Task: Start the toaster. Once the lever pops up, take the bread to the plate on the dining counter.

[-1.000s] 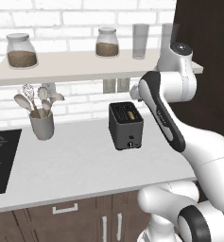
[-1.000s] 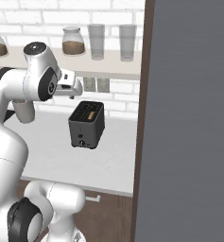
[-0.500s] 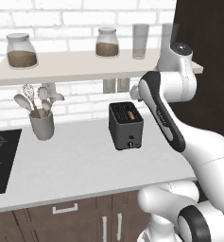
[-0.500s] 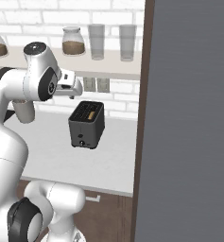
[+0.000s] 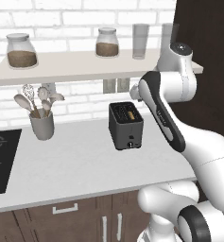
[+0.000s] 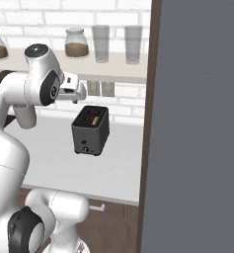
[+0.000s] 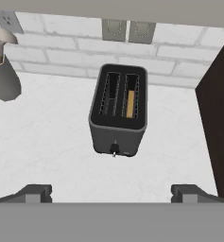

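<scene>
One gap: gripper point(image 7: 111, 193) spread wide, empty, high above toaster point(image 7: 118, 111); lever point(image 7: 114, 149) on near narrow face, straight ahead below.

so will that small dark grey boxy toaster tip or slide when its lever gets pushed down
The small dark grey boxy toaster probably won't tip: it sits flat on the pale worktop and a downward push loads its base. It might slide slightly, since that smooth surface looks slippery.

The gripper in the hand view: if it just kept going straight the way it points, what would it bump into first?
Probably the toaster. The open gripper looks down at its slotted top, with the bread in the right slot. Nothing seems to lie between, though the depth is hard to judge.
</scene>
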You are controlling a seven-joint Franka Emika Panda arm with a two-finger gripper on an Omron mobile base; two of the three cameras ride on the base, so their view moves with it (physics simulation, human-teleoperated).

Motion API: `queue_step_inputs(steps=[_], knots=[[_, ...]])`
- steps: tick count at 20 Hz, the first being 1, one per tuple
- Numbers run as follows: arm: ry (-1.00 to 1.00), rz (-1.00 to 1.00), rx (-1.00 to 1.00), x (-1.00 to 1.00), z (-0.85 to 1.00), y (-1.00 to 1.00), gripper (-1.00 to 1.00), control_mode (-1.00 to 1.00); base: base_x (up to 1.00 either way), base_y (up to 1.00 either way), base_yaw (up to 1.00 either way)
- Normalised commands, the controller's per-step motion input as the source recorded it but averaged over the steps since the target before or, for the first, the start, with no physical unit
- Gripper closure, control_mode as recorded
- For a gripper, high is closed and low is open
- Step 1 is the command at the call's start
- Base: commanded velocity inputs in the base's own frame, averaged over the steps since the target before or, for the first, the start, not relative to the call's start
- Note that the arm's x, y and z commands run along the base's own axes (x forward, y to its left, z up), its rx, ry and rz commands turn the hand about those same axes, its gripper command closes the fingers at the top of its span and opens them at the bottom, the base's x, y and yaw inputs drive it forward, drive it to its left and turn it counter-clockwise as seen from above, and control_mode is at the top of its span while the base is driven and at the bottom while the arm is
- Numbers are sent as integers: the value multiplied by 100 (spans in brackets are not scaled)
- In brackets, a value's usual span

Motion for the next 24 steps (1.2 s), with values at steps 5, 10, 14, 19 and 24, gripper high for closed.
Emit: queue_step_inputs(steps=[5, 10, 14, 19, 24], knots=[[0, 0, 0, 0, 0, 0, -100, -100, 0, 0, 0], [0, 0, 0, 0, 0, 0, -100, -100, 0, 0, 0], [0, 0, 0, 0, 0, 0, -100, -100, 0, 0, 0], [0, 0, 0, 0, 0, 0, -100, -100, 0, 0, 0], [0, 0, 0, 0, 0, 0, -100, -100, 0, 0, 0]])
